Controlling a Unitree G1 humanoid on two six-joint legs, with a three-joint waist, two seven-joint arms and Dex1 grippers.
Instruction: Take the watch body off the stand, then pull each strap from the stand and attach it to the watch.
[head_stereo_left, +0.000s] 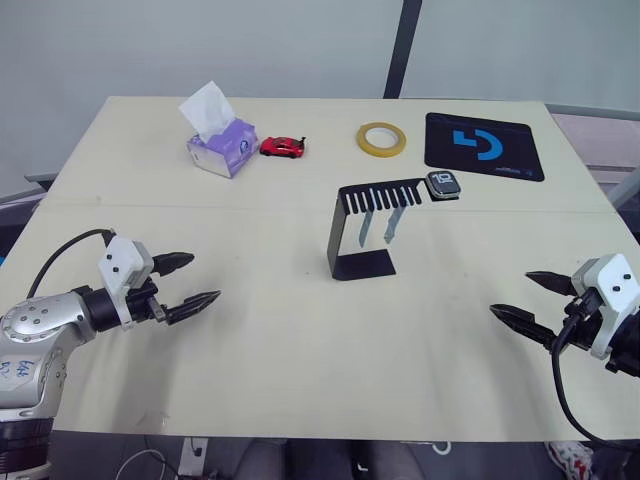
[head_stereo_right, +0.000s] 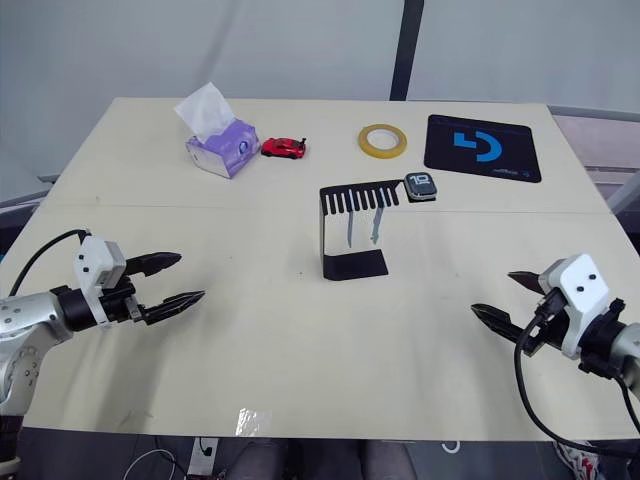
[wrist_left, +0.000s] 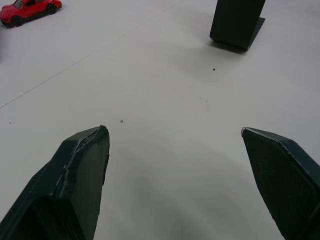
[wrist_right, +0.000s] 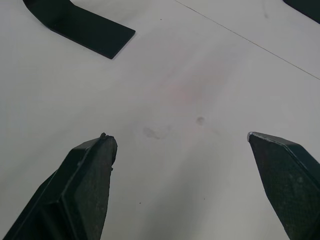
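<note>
The black stand (head_stereo_left: 347, 233) is upright at the table's middle. The watch body (head_stereo_left: 443, 185), grey-rimmed with white digits on a dark screen, rests at the right end of the stand's slotted top arm. Two pale grey-blue straps (head_stereo_left: 380, 226) hang side by side from the comb slots. My left gripper (head_stereo_left: 188, 282) is open, low over the table well to the stand's left, holding nothing. My right gripper (head_stereo_left: 530, 301) is also open and holding nothing, near the table's right front. The stand's foot (wrist_right: 80, 25) appears in the right wrist view and the stand (wrist_left: 236, 22) in the left wrist view.
At the back of the table (head_stereo_left: 300, 340) are a purple tissue box (head_stereo_left: 220, 145), a red toy car (head_stereo_left: 283, 147), a yellow tape roll (head_stereo_left: 381, 139) and a black mat with a blue logo (head_stereo_left: 483, 146). The toy car (wrist_left: 27, 10) also shows in the left wrist view.
</note>
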